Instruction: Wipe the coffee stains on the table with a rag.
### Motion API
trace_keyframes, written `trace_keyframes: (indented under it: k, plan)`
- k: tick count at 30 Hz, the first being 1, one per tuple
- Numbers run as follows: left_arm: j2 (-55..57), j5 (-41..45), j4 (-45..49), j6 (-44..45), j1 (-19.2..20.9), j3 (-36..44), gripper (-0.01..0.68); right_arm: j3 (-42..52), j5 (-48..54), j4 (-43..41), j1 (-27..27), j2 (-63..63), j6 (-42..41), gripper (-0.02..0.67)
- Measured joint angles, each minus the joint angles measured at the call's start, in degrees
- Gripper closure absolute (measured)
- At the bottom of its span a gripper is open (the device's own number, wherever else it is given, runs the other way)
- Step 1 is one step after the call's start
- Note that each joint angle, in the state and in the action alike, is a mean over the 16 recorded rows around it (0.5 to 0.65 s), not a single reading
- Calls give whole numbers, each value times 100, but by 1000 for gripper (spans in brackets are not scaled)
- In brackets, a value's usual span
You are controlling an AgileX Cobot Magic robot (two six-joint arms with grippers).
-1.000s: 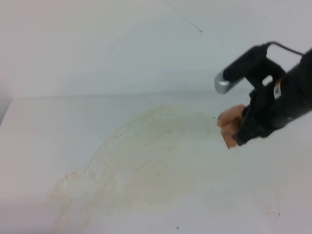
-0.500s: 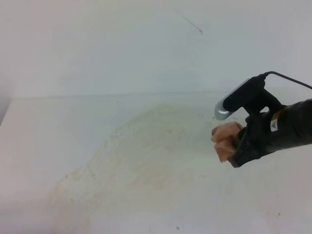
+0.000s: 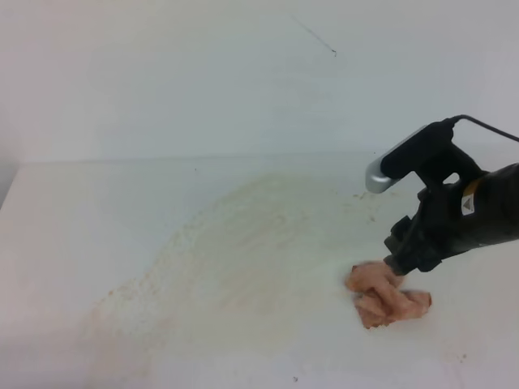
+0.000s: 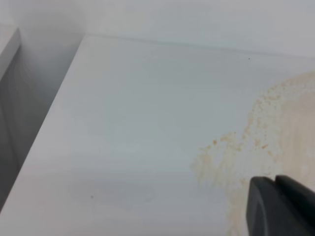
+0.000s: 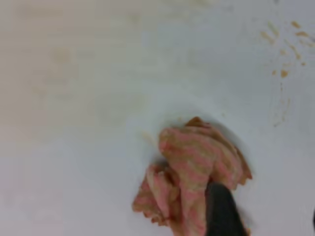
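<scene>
The rag (image 3: 385, 297), a crumpled salmon-pink cloth, lies on the white table (image 3: 73, 219) at the right edge of the coffee stains (image 3: 243, 259), a wide faint tan smear with speckled edges. My right gripper (image 3: 397, 266) hovers just above the rag and is open. In the right wrist view the rag (image 5: 197, 169) rests in a bunched heap, one dark finger (image 5: 222, 211) overlaps its lower edge, and the other finger barely shows at the frame's right edge. The left wrist view shows the stains' speckled border (image 4: 256, 142) and only a dark part of my left gripper (image 4: 280, 209).
A pale wall rises behind the table's far edge (image 3: 243, 158). The table's left edge drops into a grey gap (image 4: 29, 123). Small brown specks (image 5: 285, 39) dot the surface beyond the rag.
The right gripper came down from above the table with the rag, opened, and let it go. The rag now lies on the table under the fingers.
</scene>
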Motion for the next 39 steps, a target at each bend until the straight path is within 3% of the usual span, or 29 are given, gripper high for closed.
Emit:
trace_keyframes:
  k: [8, 12, 27, 39]
  plan:
    - [28, 16, 0, -1, 0, -42, 673, 51, 285, 24, 0, -1179, 273, 581]
    - [28, 16, 0, -1, 0, -42, 673, 298, 246, 21, 0, -2011, 596, 645]
    - [-18, -11, 0, 1, 0, 28, 673, 2432, -898, -243, 0, -4265, 2036, 652]
    - [28, 16, 0, -1, 0, -42, 674, 2634, -891, -279, -27, -4452, 2102, 652]
